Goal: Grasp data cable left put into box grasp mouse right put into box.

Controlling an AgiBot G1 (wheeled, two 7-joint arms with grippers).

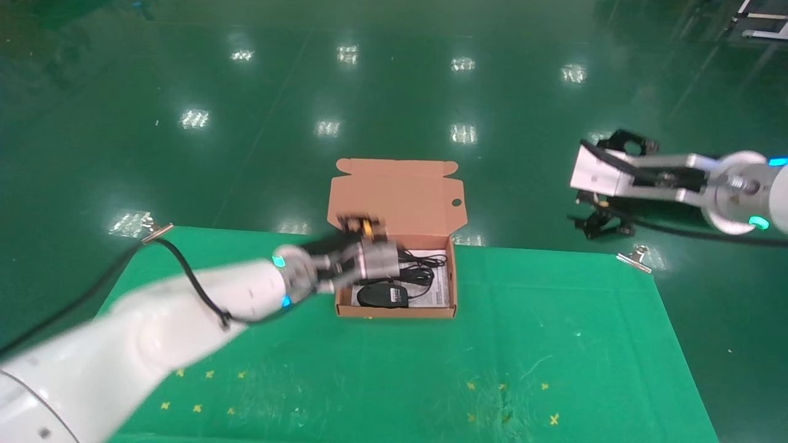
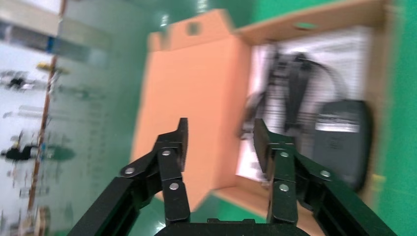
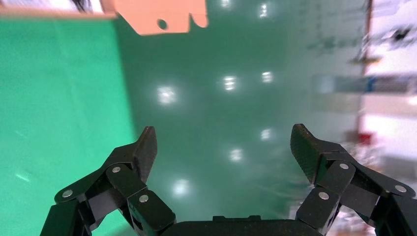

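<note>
The left hand (image 1: pixel 357 226) hangs over the box (image 1: pixel 395 311), at its left rear corner where the hinged lid (image 1: pixel 397 197) rises from the tray. In the left wrist view its two black fingers (image 2: pixel 176 147) stand apart with open air between them and hold nothing; the lid and the box's near wall show through the gap.

The box sits on the green worktop (image 1: pixel 523 344), close to its far edge, with the lid standing open behind it and a round hole near the lid's right side. Inside, on the white printed sheet (image 1: pixel 438 289), lies the mouse (image 1: pixel 382 296), just below and in front of the left hand, against the box's front wall. Behind the mouse, directly beside the left hand's wrist, black cable (image 1: pixel 418 266) lies in loops on the sheet. From these views the data cable's bundle cannot be told apart from the mouse's own cord; the black strands overlap.

The right hand (image 1: pixel 600 184) is held well off to the right of the box, out past the worktop's far right corner and above the green floor (image 1: pixel 394 92). Its fingers (image 3: pixel 142 152) are spread wide and empty, with only floor and a corner of the lid seen beyond them. A metal clip (image 1: pixel 634 258) on the worktop's edge lies just below that hand.
</note>
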